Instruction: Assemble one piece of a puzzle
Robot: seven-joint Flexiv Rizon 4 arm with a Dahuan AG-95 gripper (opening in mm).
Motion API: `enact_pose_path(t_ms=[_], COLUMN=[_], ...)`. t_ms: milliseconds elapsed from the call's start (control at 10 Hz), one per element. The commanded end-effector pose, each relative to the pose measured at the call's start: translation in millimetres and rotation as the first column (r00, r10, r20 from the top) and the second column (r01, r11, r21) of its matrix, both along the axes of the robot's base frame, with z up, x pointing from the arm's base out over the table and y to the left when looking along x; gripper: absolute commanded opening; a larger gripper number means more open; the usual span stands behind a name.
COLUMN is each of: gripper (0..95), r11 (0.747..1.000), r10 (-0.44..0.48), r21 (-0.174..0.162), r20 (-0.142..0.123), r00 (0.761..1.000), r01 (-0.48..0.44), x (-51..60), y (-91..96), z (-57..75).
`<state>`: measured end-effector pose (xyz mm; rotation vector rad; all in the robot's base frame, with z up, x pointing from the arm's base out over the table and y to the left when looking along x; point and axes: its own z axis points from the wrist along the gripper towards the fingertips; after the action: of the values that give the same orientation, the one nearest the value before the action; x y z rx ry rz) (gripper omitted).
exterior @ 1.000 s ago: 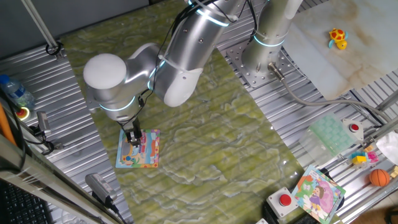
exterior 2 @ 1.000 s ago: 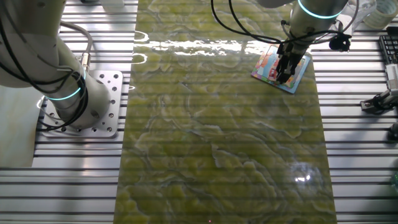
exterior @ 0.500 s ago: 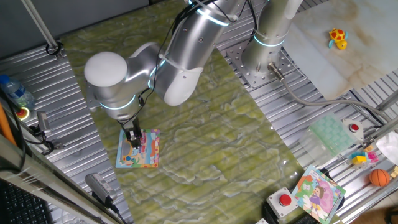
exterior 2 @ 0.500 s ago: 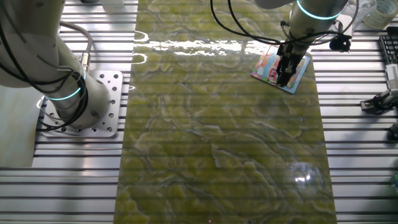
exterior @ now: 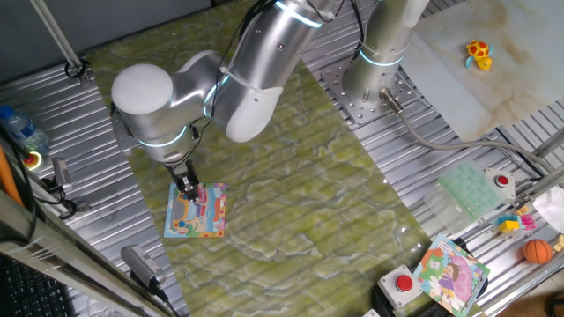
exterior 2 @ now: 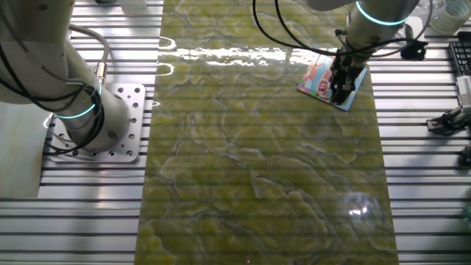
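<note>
1. In one fixed view you see the whole workstation: the puzzle [exterior: 196, 211] lies flat on the green mat [exterior: 291, 176], near its edge. The second board [exterior: 451, 273], with a purple-and-green picture, lies well apart on the metal table [exterior: 458, 158], near a red button [exterior: 404, 283], an orange ball [exterior: 537, 252] and a yellow toy [exterior: 478, 54].
2. The other fixed view omits those items. It shows the puzzle [exterior 2: 330, 77] at the far side of the mat [exterior 2: 265, 162], partly covered by the arm, plus the arm base [exterior 2: 96, 118] on its bolted plate.
3. In one fixed view the gripper [exterior: 188, 187] points down at the upper edge of the puzzle. In the other fixed view the gripper [exterior 2: 341, 92] stands over the board's side nearer that camera.
4. The fingers appear close together, with only a narrow gap visible. You cannot tell whether they pinch anything, or whether the tips touch the board.
5. The piece cannot be made out in either view: it is too small, and the fingertips and wrist hide the spot beneath them.
6. The arm's elbow joint [exterior: 145, 106] blocks the mat behind it, and the upper arm is cut off at the frame top.
</note>
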<state>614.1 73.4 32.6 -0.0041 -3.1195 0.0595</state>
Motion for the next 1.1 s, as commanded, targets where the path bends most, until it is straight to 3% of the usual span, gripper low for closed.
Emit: enact_pose_path(t_ms=[100,200,500,600,700,1100], gripper=[19.0,0.0,0.0,0.0,0.0,0.0], r11=[0.965,0.959,0.914,0.903,0.901,0.899], r10=[0.259,0.283,0.404,0.428,0.431,0.436], r21=[-0.023,-0.023,-0.037,-0.04,-0.037,-0.036], r20=[-0.014,-0.015,-0.024,-0.022,-0.01,-0.005], r00=[0.966,0.959,0.914,0.904,0.902,0.9], r01=[-0.259,-0.283,-0.405,-0.428,-0.431,-0.436], x=[-0.7,-1.3,-4.3,-10.3,-14.3,-16.0], y=[-3.4,-4.1,-9.6,-16.8,-21.1,-18.3], z=[2.4,1.9,-5.8,-14.9,-20.8,-22.3])
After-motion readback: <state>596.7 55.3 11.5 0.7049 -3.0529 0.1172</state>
